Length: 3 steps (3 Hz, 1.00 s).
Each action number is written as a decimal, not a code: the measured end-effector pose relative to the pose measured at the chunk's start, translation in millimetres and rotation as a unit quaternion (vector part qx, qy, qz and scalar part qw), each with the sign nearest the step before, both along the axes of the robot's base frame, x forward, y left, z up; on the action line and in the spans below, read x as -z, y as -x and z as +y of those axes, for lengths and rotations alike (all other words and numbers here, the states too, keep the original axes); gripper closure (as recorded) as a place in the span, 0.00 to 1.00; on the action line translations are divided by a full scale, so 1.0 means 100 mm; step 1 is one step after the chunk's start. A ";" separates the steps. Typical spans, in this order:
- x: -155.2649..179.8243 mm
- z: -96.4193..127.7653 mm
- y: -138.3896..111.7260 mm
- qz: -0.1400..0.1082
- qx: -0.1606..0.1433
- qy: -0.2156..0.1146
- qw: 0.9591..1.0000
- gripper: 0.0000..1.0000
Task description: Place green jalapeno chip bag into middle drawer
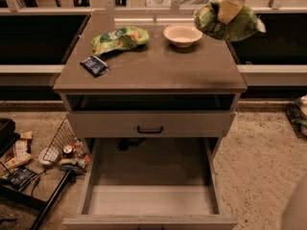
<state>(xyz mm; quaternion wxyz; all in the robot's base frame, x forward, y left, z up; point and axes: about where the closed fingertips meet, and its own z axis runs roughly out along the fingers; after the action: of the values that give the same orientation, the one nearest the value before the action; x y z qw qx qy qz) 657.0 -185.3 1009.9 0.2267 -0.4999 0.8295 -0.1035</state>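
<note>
The green jalapeno chip bag (229, 24) hangs in the air above the counter's back right corner, to the right of the white bowl (182, 34). My gripper (230, 8) comes down from the top edge and is shut on the bag's upper middle, with its pale fingers pressed into the foil. The middle drawer (151, 199) stands pulled out at the bottom of the cabinet. Its pale floor is bare, and it lies well below and in front of the bag.
A green bag with orange-yellow patches (119, 38) and a small dark blue packet (95, 64) lie on the counter's (158, 68) left half. A shut drawer front with a black handle (149, 129) sits above the open drawer. A wire basket and clutter (60, 152) lie on the floor at the left.
</note>
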 end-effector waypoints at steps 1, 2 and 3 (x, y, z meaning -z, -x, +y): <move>-0.45 -0.28 0.68 -0.040 0.032 -0.061 0.997 1.00; -0.66 -0.35 1.32 -0.094 0.030 -0.124 0.987 1.00; -0.21 -0.76 1.67 -0.095 0.045 -0.159 0.982 1.00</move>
<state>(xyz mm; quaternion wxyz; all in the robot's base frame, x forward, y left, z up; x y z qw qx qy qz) 489.8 -260.8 1031.0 0.3763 -0.4072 0.8318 -0.0276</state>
